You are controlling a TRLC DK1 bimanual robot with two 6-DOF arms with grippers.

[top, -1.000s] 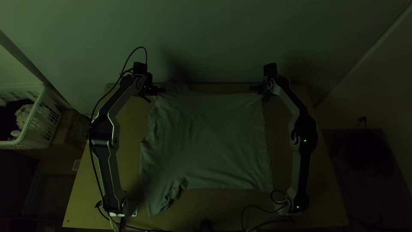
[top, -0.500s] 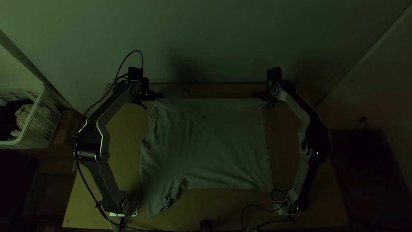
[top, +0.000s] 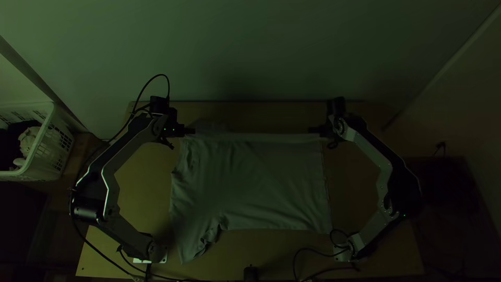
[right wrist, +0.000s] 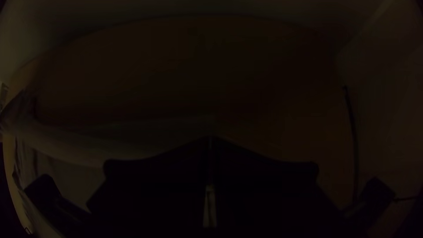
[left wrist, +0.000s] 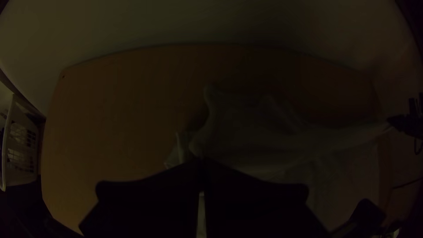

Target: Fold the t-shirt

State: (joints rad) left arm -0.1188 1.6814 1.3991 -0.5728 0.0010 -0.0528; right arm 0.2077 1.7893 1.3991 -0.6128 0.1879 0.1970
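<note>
Beyond the t-shirt (top: 255, 183), a strip of bare table (top: 271, 110) offers passage; more bare wood flanks its left and right sides, inside the two arms; the left gripper (top: 191, 130) and right gripper (top: 313, 130) block its far corners; a black cable (top: 313, 250) loops by its near right corner.

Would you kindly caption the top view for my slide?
Left gripper and right gripper pinch the far side of the t-shirt, largely spread on the wooden table.
</note>
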